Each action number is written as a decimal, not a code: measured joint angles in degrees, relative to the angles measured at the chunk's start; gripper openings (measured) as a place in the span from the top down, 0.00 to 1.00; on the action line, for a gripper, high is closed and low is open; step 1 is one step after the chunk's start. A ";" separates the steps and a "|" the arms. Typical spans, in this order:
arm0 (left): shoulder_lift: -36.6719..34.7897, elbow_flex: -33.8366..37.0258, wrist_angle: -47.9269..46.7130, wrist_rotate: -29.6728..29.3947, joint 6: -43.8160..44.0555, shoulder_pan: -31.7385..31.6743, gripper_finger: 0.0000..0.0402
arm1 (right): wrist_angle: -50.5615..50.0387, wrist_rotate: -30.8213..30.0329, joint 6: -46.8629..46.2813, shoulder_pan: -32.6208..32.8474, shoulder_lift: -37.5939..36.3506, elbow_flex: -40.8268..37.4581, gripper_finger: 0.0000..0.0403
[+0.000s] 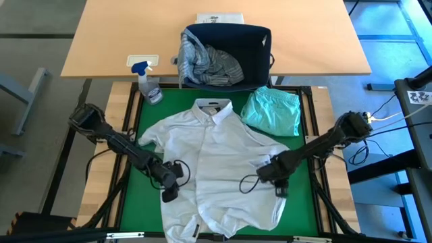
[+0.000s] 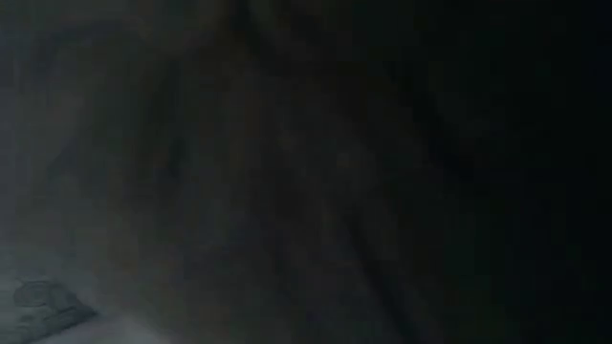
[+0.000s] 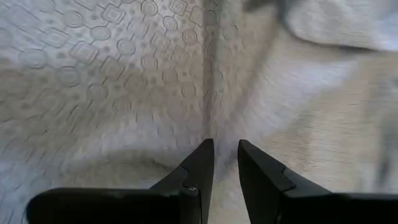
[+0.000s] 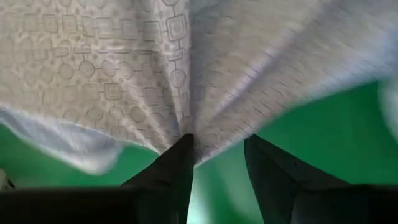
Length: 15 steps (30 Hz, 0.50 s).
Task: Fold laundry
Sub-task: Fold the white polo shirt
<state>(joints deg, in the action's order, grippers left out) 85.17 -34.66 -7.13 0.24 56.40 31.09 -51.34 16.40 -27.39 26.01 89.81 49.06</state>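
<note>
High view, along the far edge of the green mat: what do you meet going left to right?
Spray bottle → navy fabric basket holding a grey-blue striped shirt → folded mint-teal garment.

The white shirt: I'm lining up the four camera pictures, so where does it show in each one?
High view: the white shirt lies spread over the green mat, collar toward the basket.
Low view: too dark to tell.
Left wrist view: patterned fabric fills the picture.
Right wrist view: fabric bunches between the fingers, above the mat.
Shared landmark: the green mat.
</note>
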 joint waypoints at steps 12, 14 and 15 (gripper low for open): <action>-8.30 -17.84 -27.71 -10.82 -10.66 -6.56 0.83 | -4.05 -24.97 6.39 -1.64 -15.32 4.26 0.65; -8.35 -19.57 -31.31 -14.38 -10.88 -8.41 0.83 | -3.82 -28.57 7.20 -4.08 -16.84 3.48 0.65; -8.43 -20.14 -33.51 -16.50 -10.85 -9.32 0.83 | -3.20 -30.36 8.12 -5.77 -17.40 2.89 0.65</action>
<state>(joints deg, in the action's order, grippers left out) 76.75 -54.80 -40.64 -16.26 45.55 21.77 -54.54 -13.96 -19.28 20.23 72.41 51.95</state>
